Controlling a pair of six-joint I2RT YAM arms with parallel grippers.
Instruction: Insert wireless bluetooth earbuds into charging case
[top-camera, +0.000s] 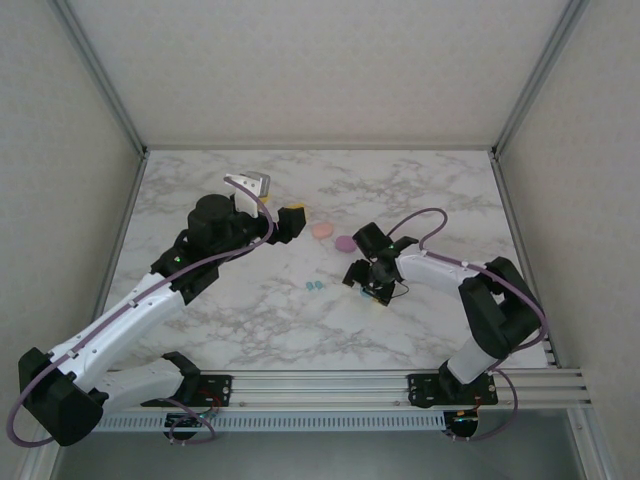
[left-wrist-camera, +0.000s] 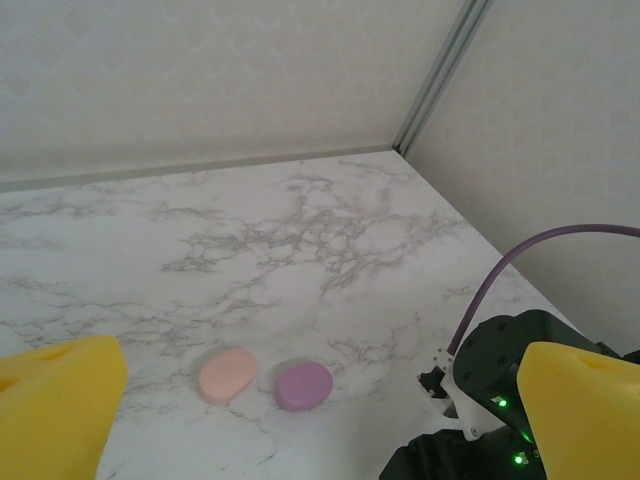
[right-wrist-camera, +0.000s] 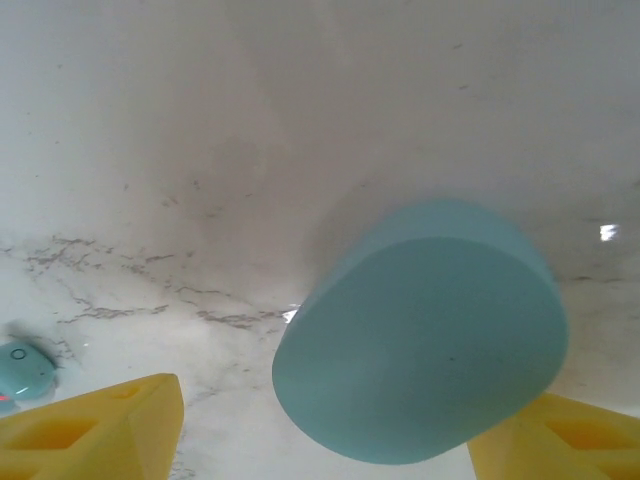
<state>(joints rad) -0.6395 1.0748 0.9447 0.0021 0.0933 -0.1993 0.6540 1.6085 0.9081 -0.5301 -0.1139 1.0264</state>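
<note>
Teal charging case (right-wrist-camera: 420, 340) sits closest in the right wrist view and looks closed, between the yellow fingers (right-wrist-camera: 95, 430) of the right gripper (right-wrist-camera: 330, 425). That gripper is fairly wide. One finger is clearly apart from the case, with bare marble tabletop (right-wrist-camera: 200, 150) in the gap. The other finger is right at the case's edge, and I cannot tell whether it touches. Nothing is clamped.

Teal earbuds (top-camera: 314, 286), two of them, lie side by side loose on the tabletop, just left of the right gripper and outside any case. One of them shows at the left edge of the right wrist view, near the finger.

Left gripper (left-wrist-camera: 320, 410) is spread wide and empty, raised over the tabletop. It faces a peach case (left-wrist-camera: 228, 374) and a purple case (left-wrist-camera: 303, 385), both closed and lying just beside each other with a slim gap. In the top view these two lie between the grippers.
</note>
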